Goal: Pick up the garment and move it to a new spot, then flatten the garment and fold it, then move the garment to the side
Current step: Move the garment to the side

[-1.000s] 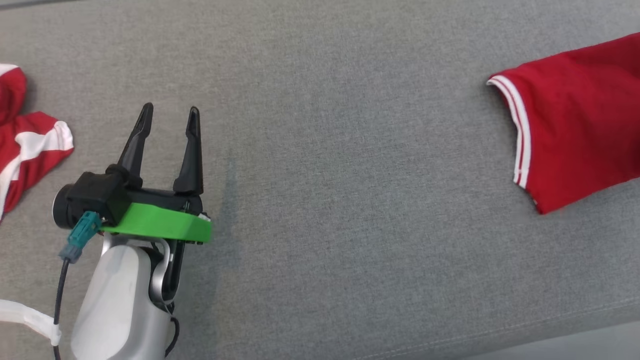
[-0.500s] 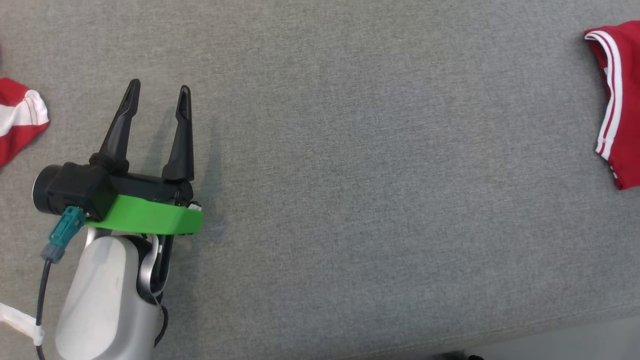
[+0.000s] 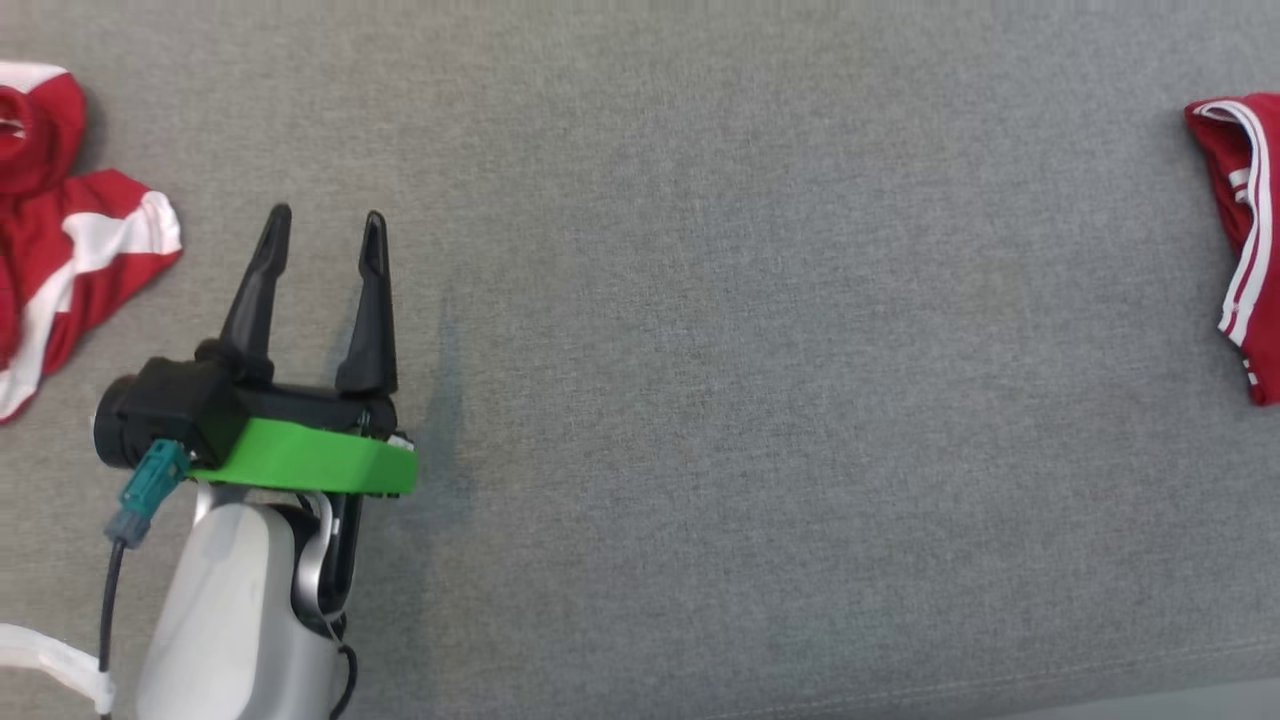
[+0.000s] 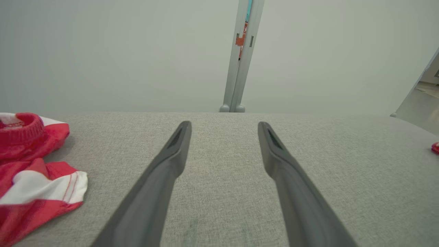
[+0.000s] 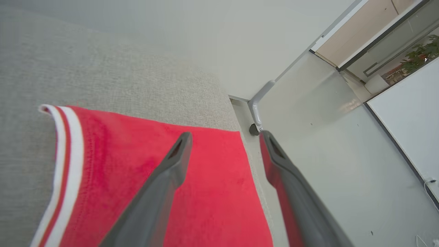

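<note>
A red garment with white striped trim lies on the grey fabric surface, cut off by the head view's right edge. In the right wrist view my right gripper hovers over this garment near the surface's side edge, fingers spread wide with nothing between them. My left gripper stands open at the lower left, empty, well above the fabric. Its wrist view shows the same open fingers over bare fabric.
A second, crumpled red-and-white garment lies at the far left, beside my left gripper. The surface ends at the bottom right. Pale floor drops away beyond the red garment. A grey post stands behind.
The head camera has swung, so the picture shifted. Less of the red garment shows at the right than a second ago. The left gripper stays open.
</note>
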Robot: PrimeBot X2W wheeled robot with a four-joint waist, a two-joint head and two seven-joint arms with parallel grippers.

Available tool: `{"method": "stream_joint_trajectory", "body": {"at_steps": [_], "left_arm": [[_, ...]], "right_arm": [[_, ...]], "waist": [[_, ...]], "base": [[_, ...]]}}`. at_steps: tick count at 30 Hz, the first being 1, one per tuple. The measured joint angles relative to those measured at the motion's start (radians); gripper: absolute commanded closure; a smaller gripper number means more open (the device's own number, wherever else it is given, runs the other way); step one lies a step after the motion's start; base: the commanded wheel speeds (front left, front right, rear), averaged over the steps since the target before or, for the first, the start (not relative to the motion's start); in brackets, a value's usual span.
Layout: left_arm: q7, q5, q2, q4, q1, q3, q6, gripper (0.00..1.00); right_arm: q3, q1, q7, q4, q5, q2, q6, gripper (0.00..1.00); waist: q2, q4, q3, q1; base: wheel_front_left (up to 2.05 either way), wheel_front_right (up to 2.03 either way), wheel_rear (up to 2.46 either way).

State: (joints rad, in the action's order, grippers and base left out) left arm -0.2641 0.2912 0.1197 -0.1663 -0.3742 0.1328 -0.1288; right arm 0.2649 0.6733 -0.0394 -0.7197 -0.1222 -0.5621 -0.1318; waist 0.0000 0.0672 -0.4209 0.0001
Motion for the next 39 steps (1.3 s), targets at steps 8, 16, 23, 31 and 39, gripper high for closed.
{"method": "stream_joint_trajectory", "body": {"at_steps": [8, 16, 23, 31, 39], "left_arm": [[0.0, 0.003, -0.026, -0.062, 0.088, -0.03, 0.0, 0.0], [0.0, 0.002, -0.041, -0.116, 0.176, -0.072, 0.0, 0.0], [0.0, -0.001, -0.047, -0.164, 0.221, -0.093, 0.0, 0.0], [0.0, -0.004, -0.052, -0.192, 0.256, -0.106, 0.0, 0.0], [0.0, -0.007, -0.056, -0.198, 0.258, -0.117, 0.0, 0.0]], "right_arm": [[-0.008, -0.168, -0.14, 0.18, 0.109, 0.222, 0.0, 0.0], [-0.139, -0.385, -0.157, 0.396, 0.194, 0.37, 0.0, 0.0], [-0.203, -0.511, -0.14, 0.468, 0.253, 0.444, 0.0, 0.0], [-0.233, -0.581, -0.111, 0.503, 0.261, 0.484, 0.0, 0.0], [-0.234, -0.6, -0.094, 0.517, 0.273, 0.494, 0.0, 0.0]], "waist": [[0.0, -0.033, 0.117, -0.0001], [0.0, -0.056, 0.246, -0.0001], [0.0, -0.07, 0.339, -0.0001], [0.0, -0.078, 0.409, -0.0001], [0.0, -0.069, 0.423, -0.0001]], "base": [[0.0, 0.0, 0.0], [0.0, 0.0, 0.0], [0.0, 0.0, 0.0], [0.0, 0.0, 0.0], [0.0, 0.0, 0.0]]}}
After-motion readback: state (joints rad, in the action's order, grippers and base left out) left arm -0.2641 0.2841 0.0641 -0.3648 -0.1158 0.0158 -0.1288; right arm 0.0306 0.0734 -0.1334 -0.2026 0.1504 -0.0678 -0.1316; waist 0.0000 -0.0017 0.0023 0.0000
